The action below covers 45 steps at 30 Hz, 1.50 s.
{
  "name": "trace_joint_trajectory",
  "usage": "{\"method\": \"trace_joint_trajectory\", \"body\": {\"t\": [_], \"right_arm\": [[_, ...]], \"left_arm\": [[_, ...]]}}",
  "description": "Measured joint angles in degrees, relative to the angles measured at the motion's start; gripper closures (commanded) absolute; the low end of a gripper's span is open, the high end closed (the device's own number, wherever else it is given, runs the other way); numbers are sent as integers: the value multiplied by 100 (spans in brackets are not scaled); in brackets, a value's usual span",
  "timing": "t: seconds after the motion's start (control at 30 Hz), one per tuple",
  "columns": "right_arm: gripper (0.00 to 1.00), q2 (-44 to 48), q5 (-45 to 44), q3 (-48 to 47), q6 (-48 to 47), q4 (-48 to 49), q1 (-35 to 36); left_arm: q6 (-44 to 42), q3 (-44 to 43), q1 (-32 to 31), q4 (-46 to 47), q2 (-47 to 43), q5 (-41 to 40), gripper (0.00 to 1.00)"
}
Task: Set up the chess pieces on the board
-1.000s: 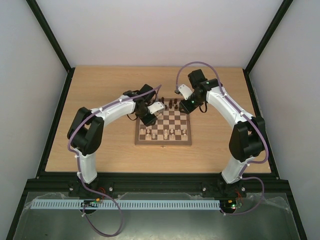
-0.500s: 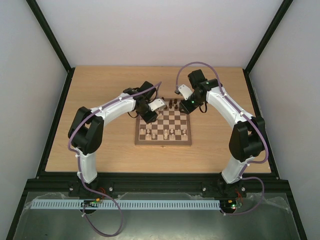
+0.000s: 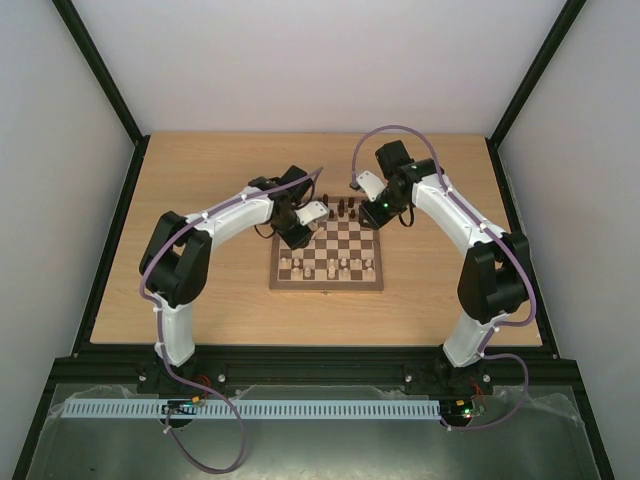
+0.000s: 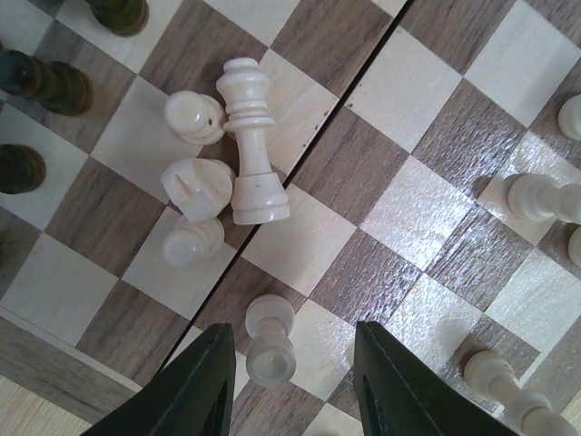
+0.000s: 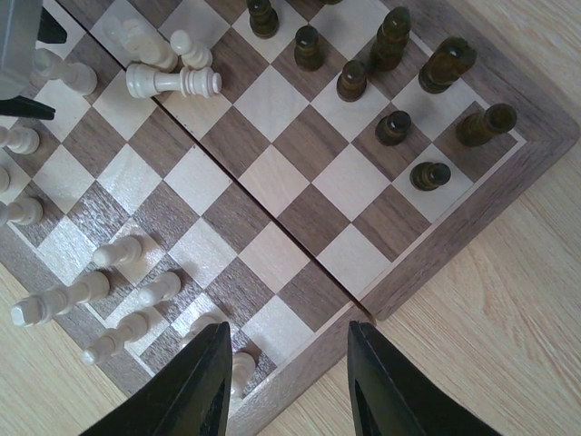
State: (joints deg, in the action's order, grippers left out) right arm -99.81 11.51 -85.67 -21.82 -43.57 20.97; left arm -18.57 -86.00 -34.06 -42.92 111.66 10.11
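Note:
The board lies mid-table. My left gripper hangs over its far left corner, my right gripper over its far right corner. In the left wrist view the left gripper is open. A cream pawn stands between its jaws, close to the left finger, gripped by neither. Beyond it a tall cream piece lies toppled among three other cream pieces. The right gripper is open over the board's border with a cream pawn between the fingers. Dark pieces stand there.
Several cream pieces stand along the board's near rows. Dark pieces stand near the left gripper's far side. Bare light tabletop surrounds the board. Black frame rails edge the table.
My left gripper has shifted slightly toward the board's far left corner, its jaws staying about as wide. The right arm has not moved.

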Motion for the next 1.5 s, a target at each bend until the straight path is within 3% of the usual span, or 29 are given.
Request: {"method": "trace_joint_trajectory", "body": {"t": [1.13,1.37,1.5], "right_arm": [[64,-37,-2,50,0,7,0],[64,-50,0,48,0,7,0],[64,-96,4,44,0,7,0]], "left_arm": [[-55,2,0,-201,155,-214,87],[-212,66,35,-417,-632,-210,87],[-516,570,39,-455,-1486,-144,87]]}}
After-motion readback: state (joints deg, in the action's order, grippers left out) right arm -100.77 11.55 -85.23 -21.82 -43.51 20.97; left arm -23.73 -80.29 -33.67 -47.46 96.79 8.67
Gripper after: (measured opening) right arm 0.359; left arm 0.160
